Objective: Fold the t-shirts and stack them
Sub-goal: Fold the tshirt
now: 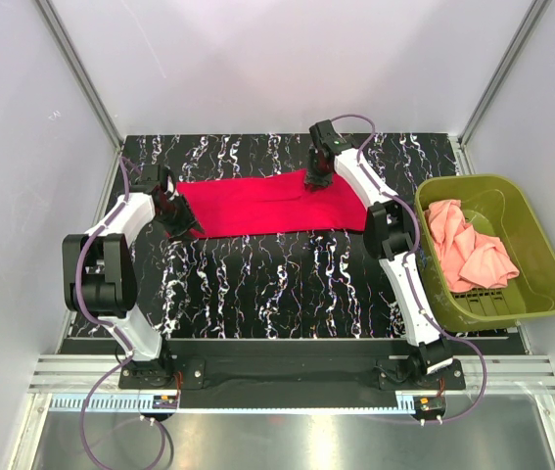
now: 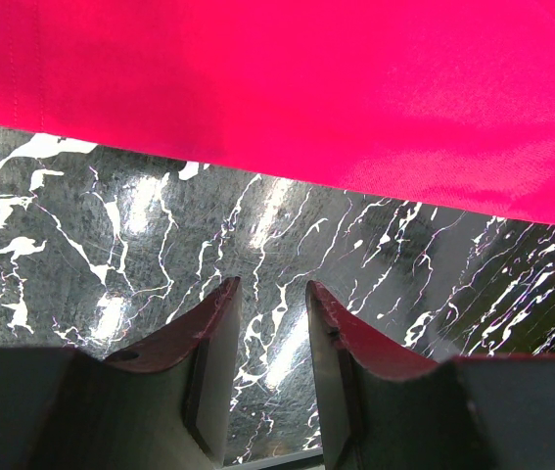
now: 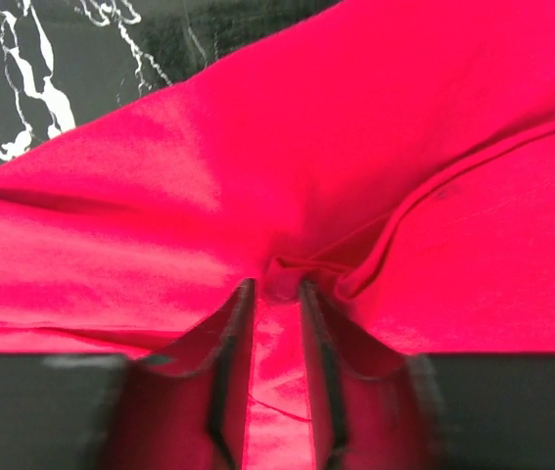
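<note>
The crimson red t-shirt lies as a long flat strip across the back of the table. It fills the top of the left wrist view and most of the right wrist view. My left gripper is at the strip's left end, open and empty, over bare table just short of the cloth's edge. My right gripper is at the strip's far edge, closing on a small bunched fold of the red cloth. The salmon-pink t-shirt lies crumpled in the basket.
The olive-green plastic basket stands at the right edge of the black marbled table. White walls close in the back and both sides. Both arm bases sit at the near edge.
</note>
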`<state>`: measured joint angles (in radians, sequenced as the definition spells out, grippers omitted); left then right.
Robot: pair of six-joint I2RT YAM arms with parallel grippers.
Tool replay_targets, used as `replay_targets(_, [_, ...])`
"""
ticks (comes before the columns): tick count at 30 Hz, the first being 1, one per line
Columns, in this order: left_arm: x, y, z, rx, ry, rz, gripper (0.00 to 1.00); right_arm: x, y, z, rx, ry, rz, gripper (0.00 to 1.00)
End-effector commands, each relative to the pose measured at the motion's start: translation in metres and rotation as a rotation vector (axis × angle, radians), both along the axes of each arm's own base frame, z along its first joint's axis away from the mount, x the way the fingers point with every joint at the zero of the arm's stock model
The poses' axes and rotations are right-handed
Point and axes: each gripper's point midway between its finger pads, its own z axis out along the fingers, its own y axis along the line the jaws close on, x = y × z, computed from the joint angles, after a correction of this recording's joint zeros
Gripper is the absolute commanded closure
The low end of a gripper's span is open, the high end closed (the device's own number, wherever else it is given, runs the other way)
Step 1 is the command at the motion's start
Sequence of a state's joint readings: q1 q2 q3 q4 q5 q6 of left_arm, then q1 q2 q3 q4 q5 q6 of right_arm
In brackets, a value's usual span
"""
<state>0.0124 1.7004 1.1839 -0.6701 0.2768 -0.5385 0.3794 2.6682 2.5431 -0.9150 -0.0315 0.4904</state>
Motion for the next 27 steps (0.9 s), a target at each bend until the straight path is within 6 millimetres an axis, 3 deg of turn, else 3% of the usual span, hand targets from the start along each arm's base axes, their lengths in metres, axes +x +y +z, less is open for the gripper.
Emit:
replay_targets(1, [0.002,-0.002,0.011,0.0,-0.052,-0.024,0.62,0.016,0.003,0.016,-0.025,-0.09,0.0,0.72])
replay_targets(3, [0.003,-0.003,0.01,-0.004,-0.05,-0.024,0.62,0.018,0.002,0.017,-0.031,-0.1,0.004,0.8])
replay_targets(7, [0.004,-0.004,0.011,-0.007,-0.051,-0.027,0.62,0.016,0.001,0.011,-0.039,-0.084,0.015,0.85])
replay_targets(11, [0.003,-0.004,0.011,-0.009,-0.049,-0.028,0.62,0.016,0.0,0.014,-0.042,-0.087,0.013,0.97])
replay_targets(14, [0.002,-0.004,0.01,-0.007,-0.049,-0.029,0.62,0.018,0.002,0.032,-0.025,-0.116,0.012,0.98])
replay_targets(16, [0.001,-0.003,0.009,-0.008,-0.047,-0.025,0.62,0.021,0.006,0.057,0.001,-0.164,0.012,0.97])
replay_targets(17, [0.001,-0.004,0.008,-0.011,-0.046,-0.022,0.62,0.018,0.009,0.058,0.014,-0.159,0.021,0.97])
replay_targets(19, [0.001,-0.006,0.006,-0.021,-0.046,-0.02,0.62,0.022,0.021,0.082,0.079,-0.221,0.054,0.96])
replay_targets(27, [-0.001,-0.007,0.003,-0.031,-0.041,-0.02,0.63,0.017,0.035,0.082,0.132,-0.208,0.089,0.91])
